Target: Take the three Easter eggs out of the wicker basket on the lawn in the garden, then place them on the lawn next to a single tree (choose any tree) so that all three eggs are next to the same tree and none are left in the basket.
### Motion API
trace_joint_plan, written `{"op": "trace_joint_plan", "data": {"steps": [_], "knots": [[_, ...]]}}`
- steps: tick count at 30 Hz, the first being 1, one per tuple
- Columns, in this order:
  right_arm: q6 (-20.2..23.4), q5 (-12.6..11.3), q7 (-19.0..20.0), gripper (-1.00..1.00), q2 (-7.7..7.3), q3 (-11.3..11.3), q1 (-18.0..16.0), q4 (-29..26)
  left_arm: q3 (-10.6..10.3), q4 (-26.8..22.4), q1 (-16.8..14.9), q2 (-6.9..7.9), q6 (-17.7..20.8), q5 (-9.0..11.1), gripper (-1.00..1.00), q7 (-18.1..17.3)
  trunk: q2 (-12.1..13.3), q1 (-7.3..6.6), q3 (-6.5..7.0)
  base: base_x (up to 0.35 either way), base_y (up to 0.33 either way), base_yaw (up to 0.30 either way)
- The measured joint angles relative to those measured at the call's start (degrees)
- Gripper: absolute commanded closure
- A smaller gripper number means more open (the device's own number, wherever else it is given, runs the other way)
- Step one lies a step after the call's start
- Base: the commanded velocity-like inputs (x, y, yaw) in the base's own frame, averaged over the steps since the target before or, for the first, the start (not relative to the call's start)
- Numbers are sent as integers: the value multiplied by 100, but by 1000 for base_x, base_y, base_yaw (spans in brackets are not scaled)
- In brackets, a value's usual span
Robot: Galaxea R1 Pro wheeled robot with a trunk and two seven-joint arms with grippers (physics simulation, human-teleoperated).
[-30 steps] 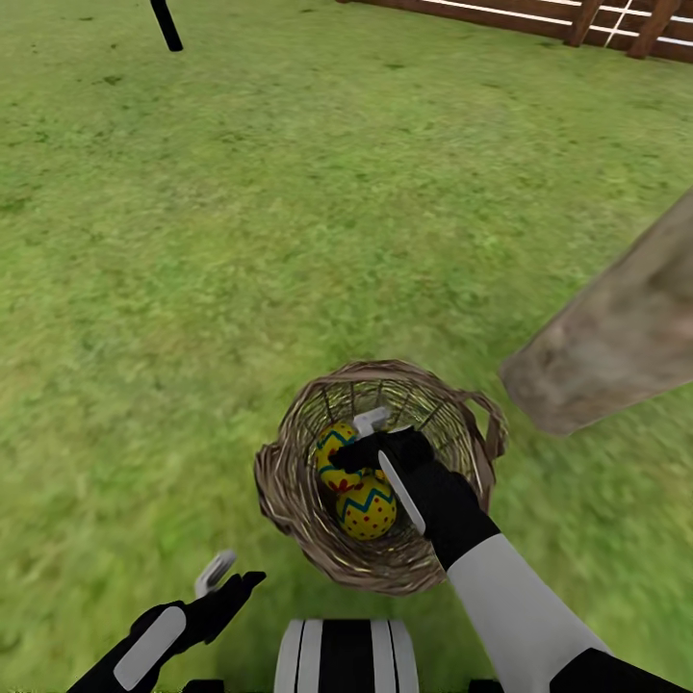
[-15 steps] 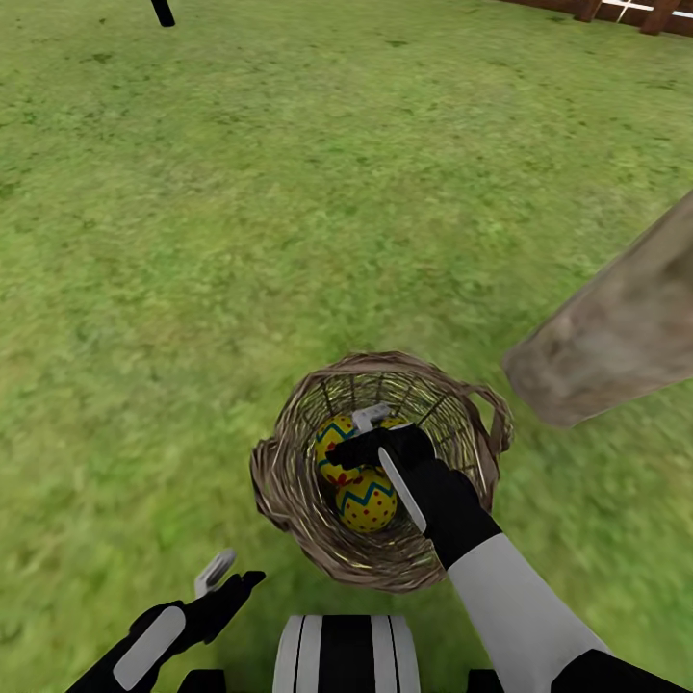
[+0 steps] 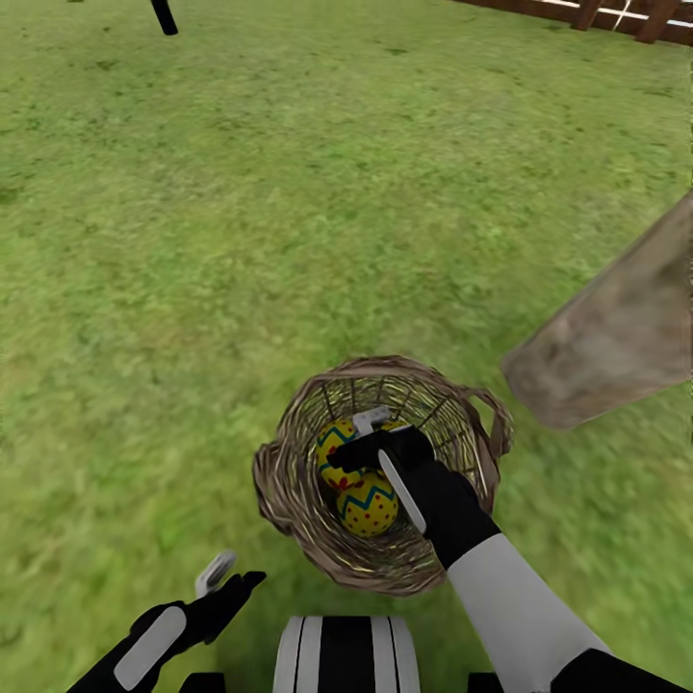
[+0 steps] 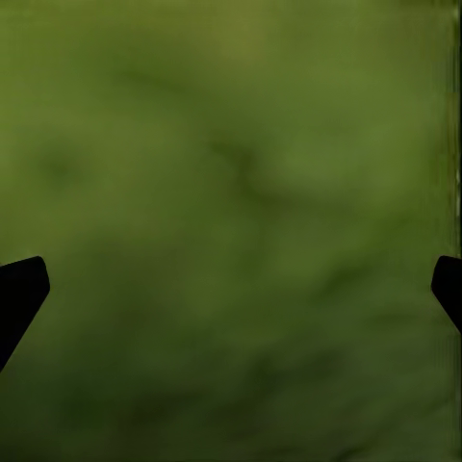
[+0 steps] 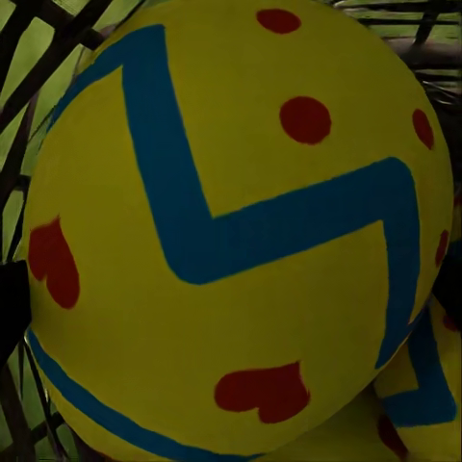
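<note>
Down on the lawn [image 3: 289, 192], the basket [image 3: 289, 481] sits upright just ahead of the robot's base, its mouth open to the head camera and its little loop handle [image 3: 493, 416] on the side towards the trunk [image 3: 616, 337]. That pale mottled trunk leans across the head view's right edge, near the basket but apart from it.

Three eggs show inside the basket, two of them touching each other. One egg [image 3: 367, 506] lies nearer the robot, its blue zigzag band running across it and red dots below; which way its long axis runs I cannot tell from above. Another egg [image 3: 335, 445] lies just beyond it, partly covered by the right gripper [image 3: 377, 450], which reaches down into the basket from the robot's side. Its jaws stand either side of that far egg, but whether they press it I cannot tell. In the right wrist view an egg [image 5: 241, 231] sits very close between the fingers, with hearts, dots and a zigzag band, and a second egg [image 5: 423, 404] tucked against it behind.

The left gripper [image 3: 229, 574] hovers low over bare grass, well apart from the basket; the left wrist view shows its jaws [image 4: 231, 289] spread wide with nothing between them.

A brown fence [image 3: 597, 12] runs along the far corner, and a thin black stem [image 3: 165, 15] stands far off.
</note>
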Motion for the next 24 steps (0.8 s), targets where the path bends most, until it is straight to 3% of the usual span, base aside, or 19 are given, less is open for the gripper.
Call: {"op": "trace_joint_plan", "data": {"steps": [5, 24], "knots": [[-3, 94, -28, 100, 0, 3, 2, 76, 1, -3, 1, 0, 0, 0, -100, 1, 7, -12, 110, 0, 0, 0], [-4, 76, -30, 100, 0, 0, 2, 99, 1, -1, 1, 0, 0, 0, -100, 1, 32, -61, 532, 0, 0, 0]]}}
